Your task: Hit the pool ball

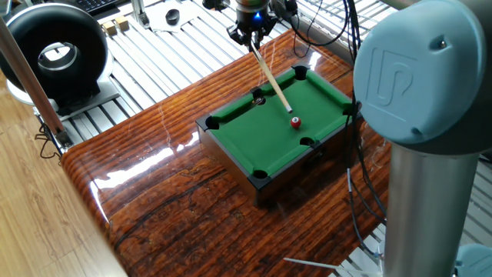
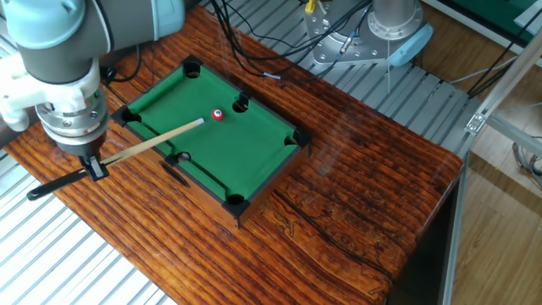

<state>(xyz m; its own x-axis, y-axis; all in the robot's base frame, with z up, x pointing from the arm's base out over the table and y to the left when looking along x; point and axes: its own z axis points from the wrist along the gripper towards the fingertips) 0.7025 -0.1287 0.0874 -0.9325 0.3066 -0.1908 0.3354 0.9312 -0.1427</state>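
A tiny glossy red pool ball point(image 1: 295, 122) point(image 2: 218, 115) lies on the green felt of a miniature pool table point(image 1: 254, 135) point(image 2: 254, 152). My gripper point(image 1: 251, 35) point(image 2: 91, 165) is shut on a wooden cue stick point(image 1: 270, 77) point(image 2: 152, 143) with a black butt end. The gripper is beyond the table's far long side in one fixed view. The cue slants down over the felt. Its pale tip is just short of the red ball, a small gap apart in the other fixed view.
The pool table stands on a glossy wooden tabletop point(image 1: 169, 192) point(image 2: 356, 186). A black ring-shaped device point(image 1: 54, 54) sits at the far left. A grey arm column point(image 1: 427, 154) fills the right foreground. Cables point(image 2: 254, 59) run behind the pool table.
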